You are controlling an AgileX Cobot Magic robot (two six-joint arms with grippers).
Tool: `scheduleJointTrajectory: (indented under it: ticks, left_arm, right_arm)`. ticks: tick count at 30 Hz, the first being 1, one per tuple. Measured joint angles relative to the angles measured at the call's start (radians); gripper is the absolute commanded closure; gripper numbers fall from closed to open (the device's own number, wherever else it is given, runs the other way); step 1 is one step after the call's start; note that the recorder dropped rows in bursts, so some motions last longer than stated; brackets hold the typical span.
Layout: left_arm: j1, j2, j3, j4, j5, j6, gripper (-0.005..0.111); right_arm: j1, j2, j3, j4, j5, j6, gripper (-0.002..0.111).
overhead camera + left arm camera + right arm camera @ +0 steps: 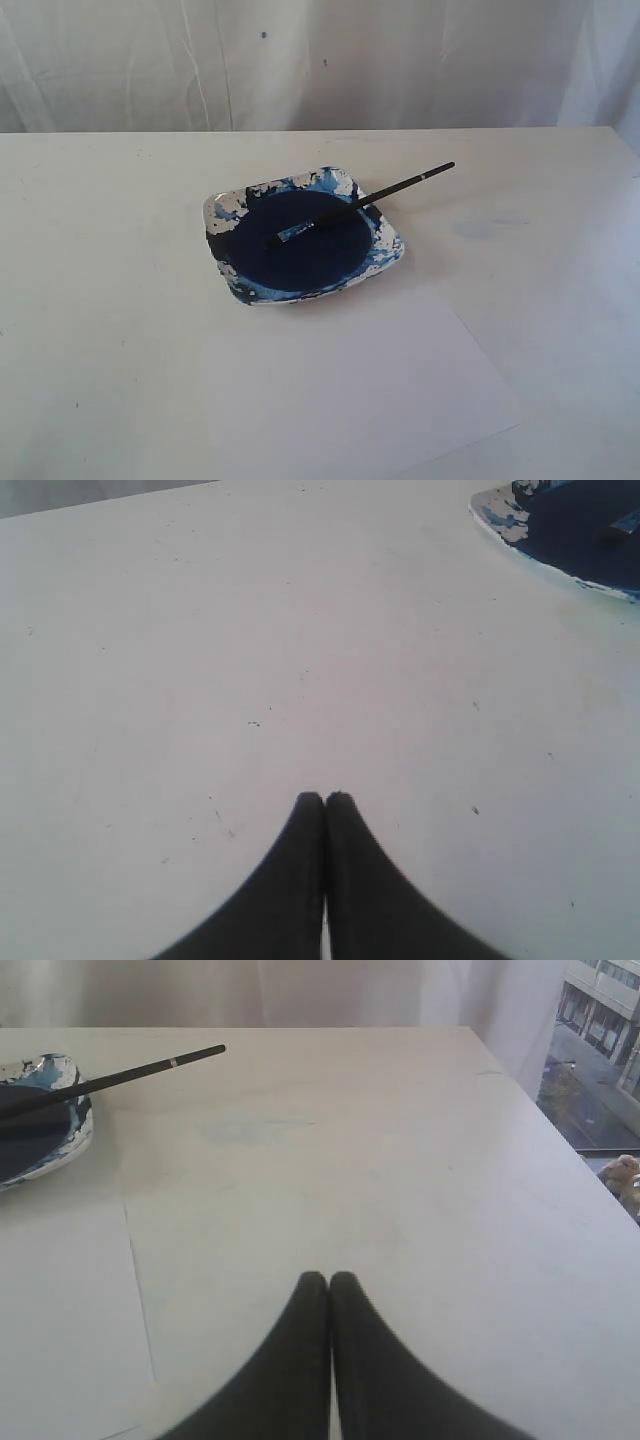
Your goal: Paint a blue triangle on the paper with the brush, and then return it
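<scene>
Left gripper [325,798] clenched, empty, over bare table [200,630]. Brush [365,200] lies across the dish [228,208], tip in the paint [300,250], handle overhanging the right rim; paper [360,380] just in front, nothing painted. Right gripper [329,1278] pinched together, empty, apart from the handle. Pickup looks not yet begun; the next move calls for parting those jaws and taking the handle.

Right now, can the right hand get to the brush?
Probably yes. Only bare table lies between the right hand and the brush, whose handle sticks out past the dish toward that side. The hand is shut, so it must open first.
</scene>
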Motion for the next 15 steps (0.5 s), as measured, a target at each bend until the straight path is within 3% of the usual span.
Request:
scheduleJointTrajectory:
  ticks: [11,13,15]
  left_arm:
    - [0.0,0.0,0.0,0.0,-0.006,0.0,0.107]
    - [0.0,0.0,0.003,0.0,-0.076,0.001,0.107]
    - [0.0,0.0,0.003,-0.013,-0.251,-0.047,0.107]
  right_arm:
    - [0.0,0.0,0.0,0.0,0.0,0.0,0.108]
    - [0.0,0.0,0.0,0.0,0.0,0.0,0.108]
    - [0.0,0.0,0.0,0.0,0.0,0.0,0.108]
